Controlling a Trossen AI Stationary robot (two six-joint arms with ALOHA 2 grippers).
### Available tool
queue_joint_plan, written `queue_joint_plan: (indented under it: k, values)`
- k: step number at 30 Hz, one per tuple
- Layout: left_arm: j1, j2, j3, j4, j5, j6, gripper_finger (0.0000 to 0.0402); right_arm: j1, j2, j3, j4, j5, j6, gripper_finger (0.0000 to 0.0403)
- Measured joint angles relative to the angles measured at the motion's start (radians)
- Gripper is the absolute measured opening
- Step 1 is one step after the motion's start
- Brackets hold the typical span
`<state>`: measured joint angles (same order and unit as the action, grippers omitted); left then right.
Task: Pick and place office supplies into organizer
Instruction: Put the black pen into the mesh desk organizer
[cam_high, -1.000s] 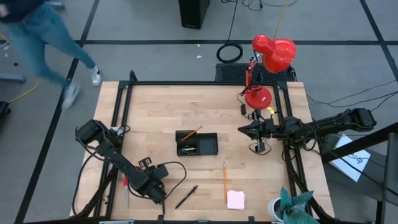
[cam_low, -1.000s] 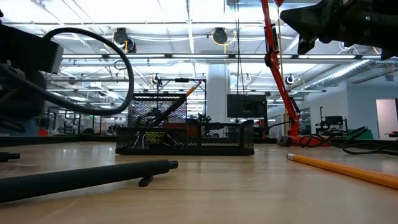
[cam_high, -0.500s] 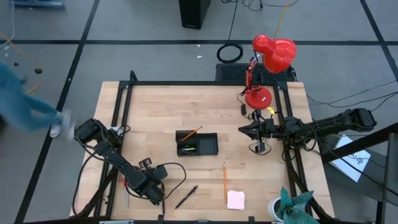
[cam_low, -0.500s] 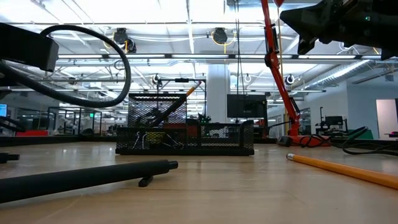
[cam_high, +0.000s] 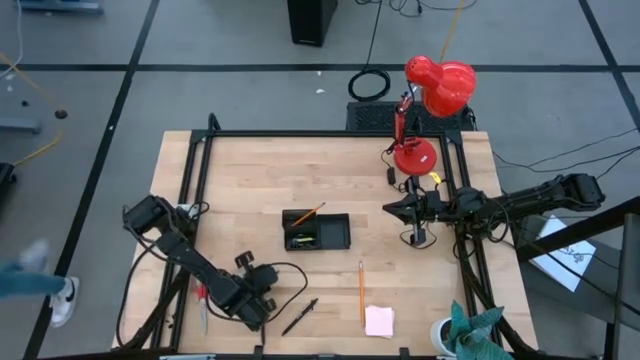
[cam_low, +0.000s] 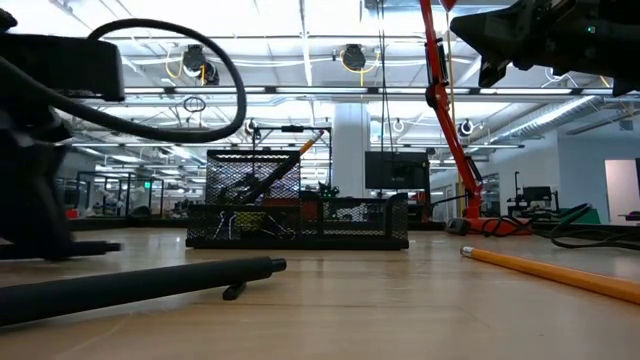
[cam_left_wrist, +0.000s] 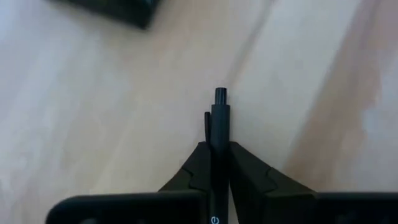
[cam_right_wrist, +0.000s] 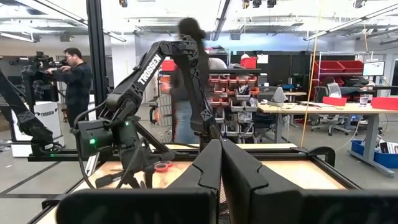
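One table (cam_high: 250, 170): pale wood, framed by black rails, with both arms reaching in from its sides.
Left arm: stretches low across the near-left corner. The left gripper (cam_left_wrist: 217, 149) is clenched on a held black pen (cam_left_wrist: 217, 124), fingers (cam_left_wrist: 245, 171) pressed against both of its sides, with the clicker end sticking out past the tips.
Right arm: reaches in from the right edge. The right gripper (cam_high: 395, 208) hangs above the table just beside the lamp base, to the right of the organizer, and its fingers meet with nothing between them.
Red desk lamp (cam_high: 432, 95): stands at the far-right corner.
Organizer (cam_high: 338, 232): black mesh tray near the table's middle, between the two grippers. Its taller compartment is on the left-arm side.
Scissors (cam_high: 203, 298): red handles show beside the left arm and are partly hidden by it.
Pink note pad (cam_high: 379, 320): lies flat near the front edge, well apart from the organizer.
Loose orange pencil (cam_high: 361, 290): lies on the wood between the organizer and the note pad.
Leaning pencil (cam_high: 310, 213): stands tilted in the taller compartment, its tip over the rim.
Loose black pen (cam_high: 300, 316): lies on the table near the left gripper.
Yellow-green piece (cam_high: 303, 240): inside the organizer.
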<state>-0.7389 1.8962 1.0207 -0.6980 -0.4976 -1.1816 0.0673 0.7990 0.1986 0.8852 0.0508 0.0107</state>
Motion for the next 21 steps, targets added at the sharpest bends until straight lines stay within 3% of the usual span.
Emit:
queue_joint_plan:
  k: [11, 21]
  values:
    - [-0.069, -0.081, -0.007, -0.006, -0.438, -0.022, 0.0034, 0.000, 0.000, 0.000, -0.005, 0.000, 0.000, 0.0004]
    - [-0.081, -0.322, -0.148, 0.090, -0.848, 0.114, 0.0034, 0.000, 0.000, 0.000, 0.001, 0.000, -0.002, 0.0004]
